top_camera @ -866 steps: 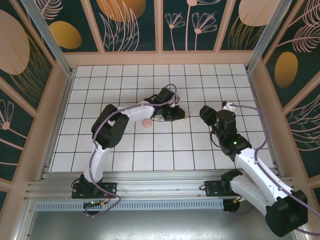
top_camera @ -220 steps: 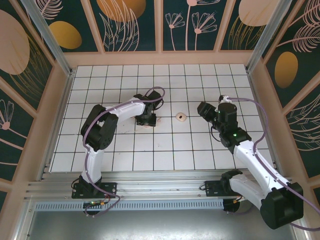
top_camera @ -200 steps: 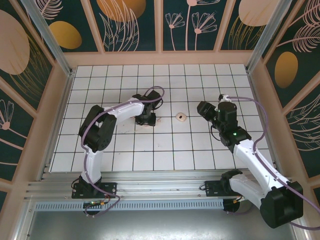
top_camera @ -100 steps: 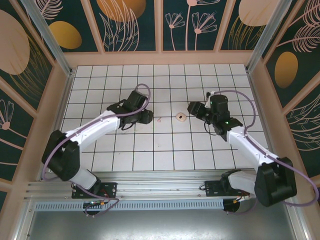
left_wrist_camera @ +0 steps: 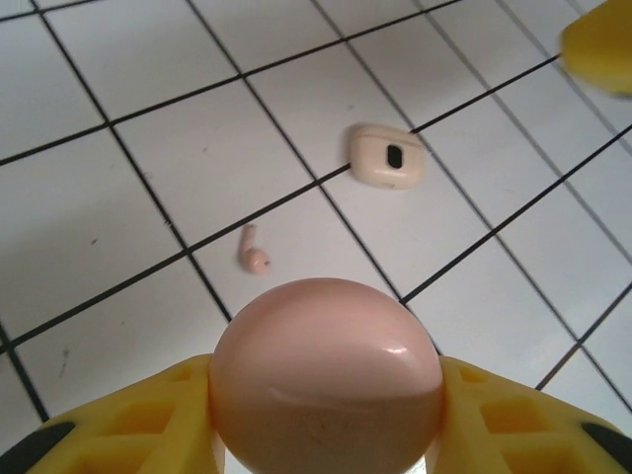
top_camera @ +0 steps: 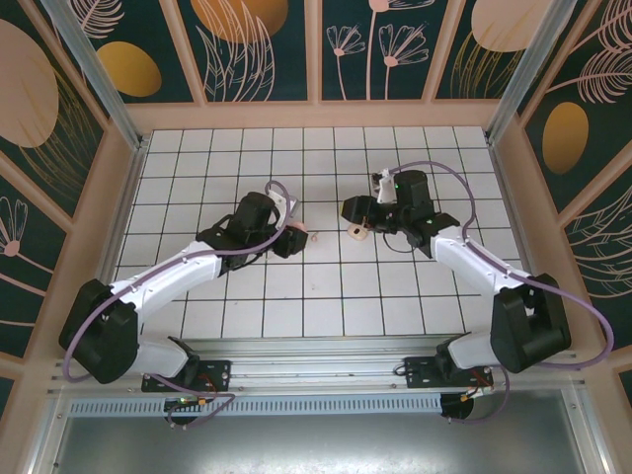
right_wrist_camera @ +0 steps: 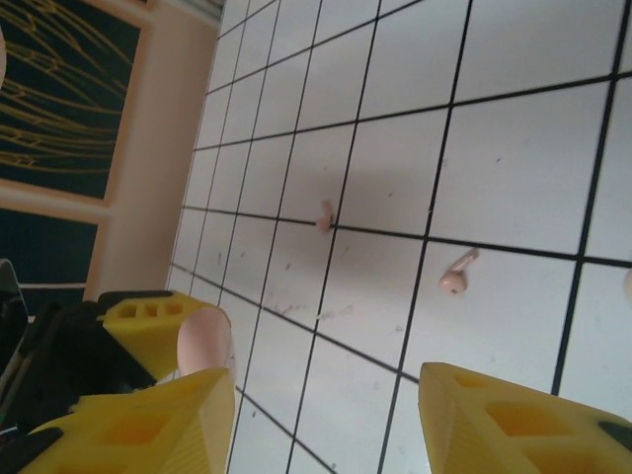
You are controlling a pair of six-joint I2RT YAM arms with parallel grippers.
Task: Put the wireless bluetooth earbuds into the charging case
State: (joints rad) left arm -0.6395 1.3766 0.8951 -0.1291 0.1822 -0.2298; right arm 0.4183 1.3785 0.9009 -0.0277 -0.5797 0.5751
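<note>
At the left gripper (left_wrist_camera: 326,439): clamps the charging case (left_wrist_camera: 326,346) by its sides, well above the table (left_wrist_camera: 99,197). Cannot tell whether the case is opened. Just ahead on a tile: one earbud (left_wrist_camera: 254,255), loose and apart from the case. Farther on: a beige piece (left_wrist_camera: 387,158) with a dark hole. At the right gripper (right_wrist_camera: 326,395): stands wide and carries nothing, high above the table, well away from that earbud. Beyond it: a second small pink piece (right_wrist_camera: 324,217), probably the other earbud. Could flick the tiny earbud away when closing off-centre on its thin stem. Could also squeeze the smooth round case out sideways.
</note>
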